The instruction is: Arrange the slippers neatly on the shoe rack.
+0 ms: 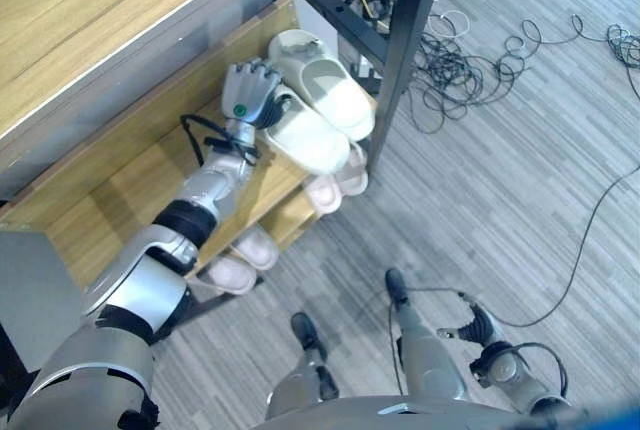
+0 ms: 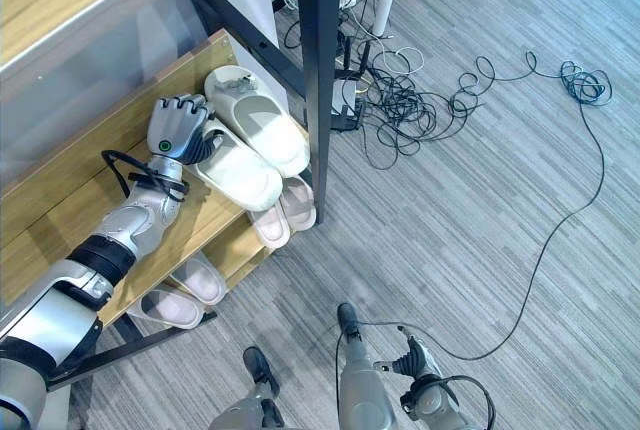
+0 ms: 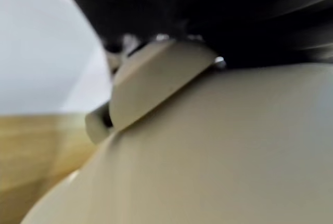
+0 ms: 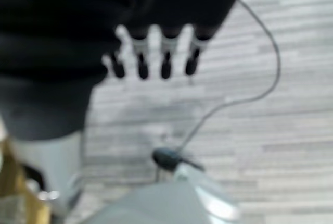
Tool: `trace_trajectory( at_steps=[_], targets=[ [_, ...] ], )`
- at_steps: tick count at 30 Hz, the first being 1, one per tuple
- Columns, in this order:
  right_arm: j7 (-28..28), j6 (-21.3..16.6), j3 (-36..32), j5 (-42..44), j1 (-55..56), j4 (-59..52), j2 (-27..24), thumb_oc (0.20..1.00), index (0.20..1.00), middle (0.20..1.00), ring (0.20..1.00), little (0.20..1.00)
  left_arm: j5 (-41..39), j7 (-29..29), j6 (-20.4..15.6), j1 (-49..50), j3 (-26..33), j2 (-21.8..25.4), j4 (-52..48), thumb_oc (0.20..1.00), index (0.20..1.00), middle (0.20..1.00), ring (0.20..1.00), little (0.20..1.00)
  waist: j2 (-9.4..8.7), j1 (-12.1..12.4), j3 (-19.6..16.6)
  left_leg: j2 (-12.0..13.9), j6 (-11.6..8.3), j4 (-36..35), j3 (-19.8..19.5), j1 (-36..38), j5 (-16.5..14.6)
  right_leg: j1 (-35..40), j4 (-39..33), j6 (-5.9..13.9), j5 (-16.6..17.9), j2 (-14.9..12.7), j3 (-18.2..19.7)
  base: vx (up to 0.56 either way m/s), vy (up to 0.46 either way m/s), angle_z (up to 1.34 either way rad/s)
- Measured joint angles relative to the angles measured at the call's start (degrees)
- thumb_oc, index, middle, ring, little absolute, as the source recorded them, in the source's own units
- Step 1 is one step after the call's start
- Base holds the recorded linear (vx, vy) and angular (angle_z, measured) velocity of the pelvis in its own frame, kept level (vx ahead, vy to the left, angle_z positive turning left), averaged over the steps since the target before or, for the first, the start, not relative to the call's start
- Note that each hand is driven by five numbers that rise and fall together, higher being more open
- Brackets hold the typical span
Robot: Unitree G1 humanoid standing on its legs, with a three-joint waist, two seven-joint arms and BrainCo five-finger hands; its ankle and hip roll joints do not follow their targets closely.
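Wooden shoe rack (image 2: 60, 205) beside grey floor (image 2: 470, 240). Left robot hand (image 2: 178, 127) rests on the near white slipper (image 2: 240, 172) of a pair on the middle shelf; its fingers are partly closed. Right robot hand (image 4: 156, 57) hangs over floor, fingers straight.

Bright, even indoor light across the grey floor (image 2: 480, 250), with soft shadows under the shoe rack (image 2: 215, 215); both wrist views are heavily blurred, their close surfaces out of focus

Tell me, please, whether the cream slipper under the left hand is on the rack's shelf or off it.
On it: the cream slipper lies sole-down on the wooden shelf beside its mate, left hand on its heel end.
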Motion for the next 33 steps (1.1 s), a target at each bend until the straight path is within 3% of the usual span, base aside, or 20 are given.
trace_trajectory(
  at_steps=[5, 6, 7, 20, 24, 33],
  targets=[
    [-0.11, -0.05, 0.98, 0.0, -0.09, 0.31, 0.08, 1.0, 1.0, 1.0, 1.0, 1.0, 0.61, -1.29, 0.03, -2.58, -3.13, 1.05, 1.2, 0.2, 0.2, 0.2, 0.2, 0.2, 0.07, 0.03, -0.04, 0.05, -0.05, 0.0, 0.04, -0.79, 0.22, -0.85, 0.0, -0.12, 0.32, 0.06, 0.04, 0.01, 0.0, -0.01],
    [-0.2, -0.03, 1.19, 0.02, -0.08, 0.3, 0.11, 1.0, 1.0, 1.0, 1.0, 1.0, 0.83, -1.61, 0.02, -2.61, -3.15, 1.03, 1.18, 0.561, 0.561, 0.561, 0.561, 0.561, 0.07, 0.04, -0.04, 0.05, -0.04, 0.0, 0.04, -0.8, 0.24, -0.87, 0.0, -0.12, 0.32, 0.06, 0.03, 0.0, 0.0, 0.0],
    [-0.22, -0.04, 1.4, 0.02, -0.22, 0.32, 0.12, 1.0, 1.0, 1.0, 1.0, 1.0, 1.53, -1.72, 0.03, -2.91, -3.76, 0.91, 1.19, 1.0, 1.0, 1.0, 1.0, 1.0, 0.09, 0.04, -0.05, 0.07, -0.02, 0.0, 0.04, -0.8, 0.25, -0.87, 0.01, -0.12, 0.32, 0.09, 0.03, 0.0, 0.0, 0.0],
    [-0.23, 0.03, 1.51, -0.07, -0.18, -1.05, 0.09, 1.0, 1.0, 1.0, 1.0, 1.0, -0.8, -3.35, 0.44, -3.97, -0.83, -0.29, 3.81, 1.0, 1.0, 1.0, 1.0, 1.0, 0.82, 0.33, -0.53, 0.14, 0.15, -0.01, -0.36, -0.41, 1.07, -0.06, 0.03, -0.65, 0.71, 0.04, -0.65, 0.0, 0.001, 0.02],
    [0.05, 0.6, 1.33, -0.05, 0.12, -2.29, 0.09, 1.0, 1.0, 1.0, 1.0, 1.0, -5.37, -3.21, 0.08, 1.01, 8.36, -0.49, -4.08, 1.0, 1.0, 1.0, 1.0, 1.0, 0.9, 0.28, -0.72, 0.22, 0.09, -0.01, -1.71, -0.34, 1.3, 0.6, 0.03, -0.76, 0.79, 0.06, -1.64, 0.0, 0.008, 0.12],
    [0.8, 1.8, 1.17, -0.05, 0.44, -2.24, 0.38, 1.0, 1.0, 1.0, 1.0, 1.0, -12.05, -2.98, -1.44, 8.84, 13.44, -1.61, -8.3, 1.0, 1.0, 1.0, 1.0, 1.0, 0.87, 2.14, -3.43, 0.19, -0.07, -0.01, -3.2, -0.4, 1.7, 1.27, -0.01, -0.83, 0.87, -0.08, -2.83, -0.01, 0.006, 0.07]
  ],
)
